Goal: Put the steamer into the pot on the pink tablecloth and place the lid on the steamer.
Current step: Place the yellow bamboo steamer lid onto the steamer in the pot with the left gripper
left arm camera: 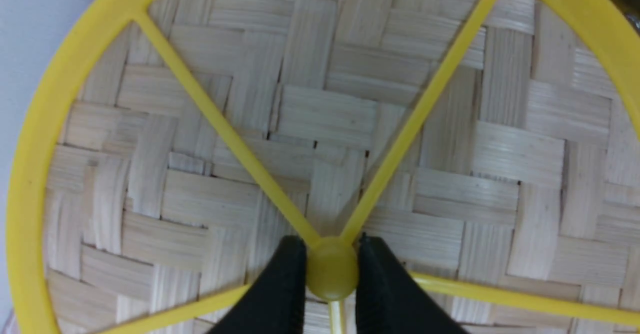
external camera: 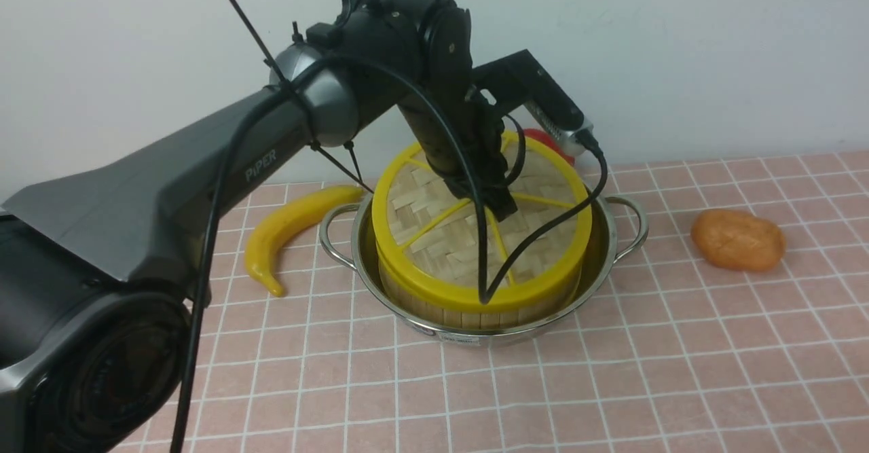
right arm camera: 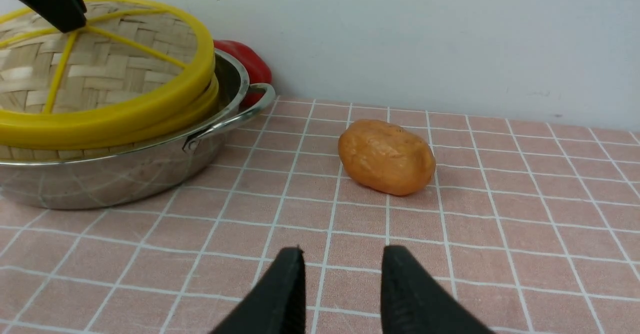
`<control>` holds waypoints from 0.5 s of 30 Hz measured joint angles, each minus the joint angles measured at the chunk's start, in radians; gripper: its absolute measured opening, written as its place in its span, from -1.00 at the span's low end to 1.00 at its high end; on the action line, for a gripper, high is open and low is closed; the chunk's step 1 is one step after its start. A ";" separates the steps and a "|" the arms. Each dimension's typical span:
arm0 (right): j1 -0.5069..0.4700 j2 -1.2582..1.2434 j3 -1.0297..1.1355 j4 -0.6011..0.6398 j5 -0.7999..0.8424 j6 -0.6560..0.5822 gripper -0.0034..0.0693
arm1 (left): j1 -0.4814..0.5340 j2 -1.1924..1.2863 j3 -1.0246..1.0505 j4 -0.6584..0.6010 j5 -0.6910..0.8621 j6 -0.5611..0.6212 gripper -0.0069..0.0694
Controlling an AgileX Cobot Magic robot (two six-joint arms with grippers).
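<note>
- The left arm lies nearest the front view: a broad dark-grey matte casing rising from the near left corner of the bench, with black cables looped along it.
- The left fingers, black and wedge-shaped, are clenched on the small rounded yellow hub at the centre of the lid, one on each side and touching it.
- The lid is a flat disc of pale bamboo strips woven in a herringbone pattern, with a smooth yellow plastic rim and thin yellow spokes.
- It lies on top of the steamer. I cannot tell whether it is fully seated.
- The steamer, a round basket with a wall of upright bamboo slats and yellow rims, stands inside the pot.
- The pot is wide, shallow, mirror-bright steel with a loop handle on each side. It sits on the pink tablecloth toward the far edge of the bench.
- The tablecloth is matte pink, ruled into squares by thin white lines.
- The right fingers are released, apart with nothing between them, above bare cloth.
- A curved glossy yellow banana lies just beside the pot's left handle.
- A lumpy orange oval lies toward the right edge, apart from the pot.
- A shiny red object sits behind the pot at the far edge.
</note>
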 joint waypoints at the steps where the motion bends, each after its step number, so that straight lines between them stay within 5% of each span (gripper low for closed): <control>1: 0.000 0.000 0.000 0.000 0.000 0.000 -0.25 | 0.001 0.000 0.000 -0.001 0.001 0.007 -0.50; 15: 0.000 0.000 0.000 0.000 0.000 0.000 -0.25 | 0.056 0.000 0.000 -0.035 0.029 -0.014 -0.50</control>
